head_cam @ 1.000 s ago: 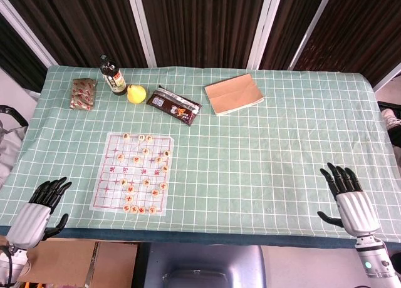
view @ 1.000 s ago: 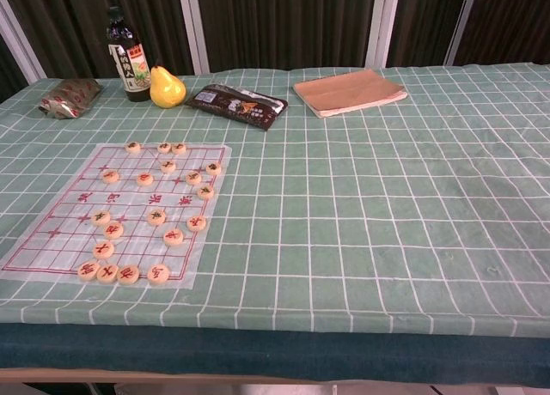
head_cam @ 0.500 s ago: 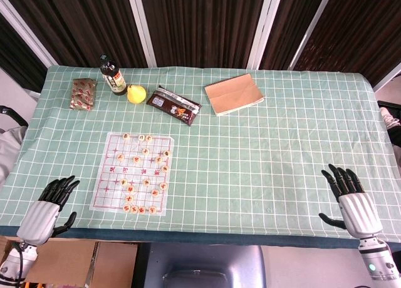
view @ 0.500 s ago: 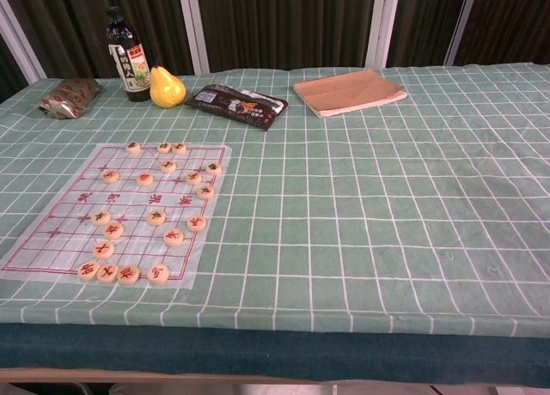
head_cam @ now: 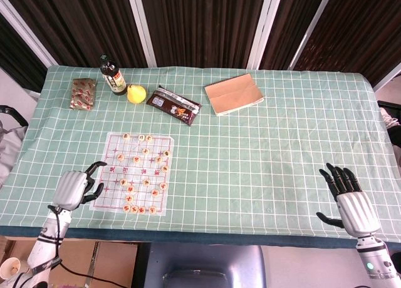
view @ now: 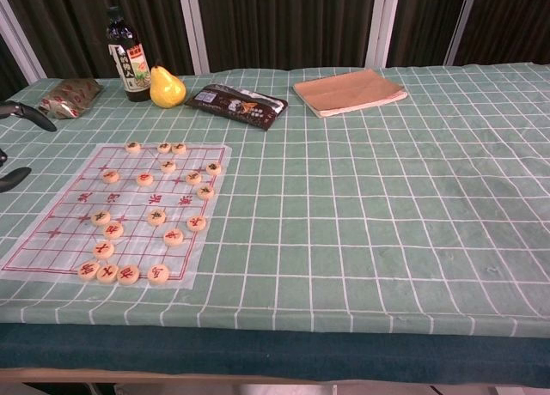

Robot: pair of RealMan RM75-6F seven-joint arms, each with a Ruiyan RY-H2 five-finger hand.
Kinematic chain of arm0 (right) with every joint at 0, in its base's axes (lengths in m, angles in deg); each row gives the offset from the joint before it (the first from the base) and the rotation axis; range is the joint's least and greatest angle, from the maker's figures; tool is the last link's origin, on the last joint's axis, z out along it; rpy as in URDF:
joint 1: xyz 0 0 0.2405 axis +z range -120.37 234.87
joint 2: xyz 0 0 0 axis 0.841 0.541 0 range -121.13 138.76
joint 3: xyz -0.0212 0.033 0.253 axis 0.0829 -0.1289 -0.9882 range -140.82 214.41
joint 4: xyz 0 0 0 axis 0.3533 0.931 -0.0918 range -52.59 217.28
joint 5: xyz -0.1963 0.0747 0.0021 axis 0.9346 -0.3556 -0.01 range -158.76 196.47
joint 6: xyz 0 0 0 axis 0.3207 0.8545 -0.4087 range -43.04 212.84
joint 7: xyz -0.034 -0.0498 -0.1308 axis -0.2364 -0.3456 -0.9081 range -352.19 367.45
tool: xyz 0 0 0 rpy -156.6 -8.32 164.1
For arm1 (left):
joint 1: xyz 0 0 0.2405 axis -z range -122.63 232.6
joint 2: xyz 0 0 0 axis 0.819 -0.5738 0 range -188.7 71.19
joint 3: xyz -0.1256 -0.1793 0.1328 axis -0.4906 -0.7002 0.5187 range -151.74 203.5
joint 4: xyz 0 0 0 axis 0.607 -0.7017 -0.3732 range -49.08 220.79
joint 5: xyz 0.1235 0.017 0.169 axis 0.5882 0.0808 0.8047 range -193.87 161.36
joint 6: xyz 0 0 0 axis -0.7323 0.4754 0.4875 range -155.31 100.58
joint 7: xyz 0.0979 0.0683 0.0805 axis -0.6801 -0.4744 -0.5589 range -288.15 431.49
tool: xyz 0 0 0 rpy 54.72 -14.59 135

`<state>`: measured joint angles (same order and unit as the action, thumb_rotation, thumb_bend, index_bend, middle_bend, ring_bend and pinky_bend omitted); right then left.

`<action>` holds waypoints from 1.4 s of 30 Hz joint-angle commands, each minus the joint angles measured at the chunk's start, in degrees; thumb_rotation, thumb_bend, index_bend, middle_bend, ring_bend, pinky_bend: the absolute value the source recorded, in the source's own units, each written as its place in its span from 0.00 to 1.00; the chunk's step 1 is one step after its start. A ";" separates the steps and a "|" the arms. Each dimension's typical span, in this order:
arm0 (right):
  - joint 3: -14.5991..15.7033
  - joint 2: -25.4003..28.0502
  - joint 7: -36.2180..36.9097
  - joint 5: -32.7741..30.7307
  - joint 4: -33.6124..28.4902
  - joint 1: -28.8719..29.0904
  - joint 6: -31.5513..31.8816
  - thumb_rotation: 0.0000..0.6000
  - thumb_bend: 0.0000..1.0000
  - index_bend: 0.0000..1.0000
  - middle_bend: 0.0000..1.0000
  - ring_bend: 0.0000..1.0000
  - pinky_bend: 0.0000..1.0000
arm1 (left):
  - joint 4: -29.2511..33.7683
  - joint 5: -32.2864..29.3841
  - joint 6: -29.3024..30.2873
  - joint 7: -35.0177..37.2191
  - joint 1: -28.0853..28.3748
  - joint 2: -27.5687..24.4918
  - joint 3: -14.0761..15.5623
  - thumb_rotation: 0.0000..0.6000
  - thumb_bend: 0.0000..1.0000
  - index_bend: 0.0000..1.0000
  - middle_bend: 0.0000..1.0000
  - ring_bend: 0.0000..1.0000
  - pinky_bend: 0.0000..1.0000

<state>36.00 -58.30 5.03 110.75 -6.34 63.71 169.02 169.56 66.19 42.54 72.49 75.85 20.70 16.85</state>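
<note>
A clear Chinese chess board sheet [head_cam: 135,173] [view: 60,232] lies on the green checked tablecloth, with several round wooden pieces [head_cam: 145,183] [view: 155,215] scattered on it. My left hand [head_cam: 76,188] hovers just left of the sheet's near left corner, holding nothing, its dark fingers [head_cam: 95,169] partly curled toward the board. In the chest view only its fingertips [view: 26,113] show at the left edge. My right hand [head_cam: 349,199] is over the table's near right edge, holding nothing, with its fingers spread.
Along the far side stand a dark sauce bottle [head_cam: 112,76] [view: 127,56], a yellow pear [head_cam: 135,92] [view: 166,88], a red snack packet [head_cam: 83,93], a dark wrapper [head_cam: 175,104] [view: 236,105] and a brown notebook [head_cam: 234,94] [view: 348,92].
My left hand has moved up from the table's near left corner and rightward to the board's left edge. The right hand has barely shifted.
</note>
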 commanded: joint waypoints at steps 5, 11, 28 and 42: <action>-0.27 -0.07 0.07 -0.91 0.16 0.34 -0.92 1.00 0.18 0.00 0.00 0.00 0.00 | -6.90 -15.08 -10.57 -9.17 8.22 7.03 -6.88 1.00 0.39 0.32 1.00 1.00 1.00; -0.69 -0.05 0.73 -1.36 0.16 0.26 -0.50 1.00 0.18 0.00 0.00 0.00 0.00 | -14.26 -17.86 -11.02 -12.02 11.12 11.64 -7.62 1.00 0.39 0.32 1.00 1.00 1.00; -0.93 -0.31 1.14 -1.86 0.58 0.39 -0.66 1.00 0.18 0.00 0.00 0.00 0.00 | -29.10 -21.92 -16.42 -12.19 15.80 20.59 -7.64 1.00 0.38 0.38 1.00 1.00 1.00; -0.91 0.08 1.05 -2.15 0.01 0.13 -0.42 1.00 0.18 0.00 0.00 0.00 0.00 | -33.27 -23.60 -18.52 -11.87 17.76 23.43 -8.17 1.00 0.38 0.41 1.00 1.00 1.00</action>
<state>35.12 -58.26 6.05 108.62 -6.28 63.88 168.54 136.38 42.68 24.11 60.54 93.52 44.02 8.74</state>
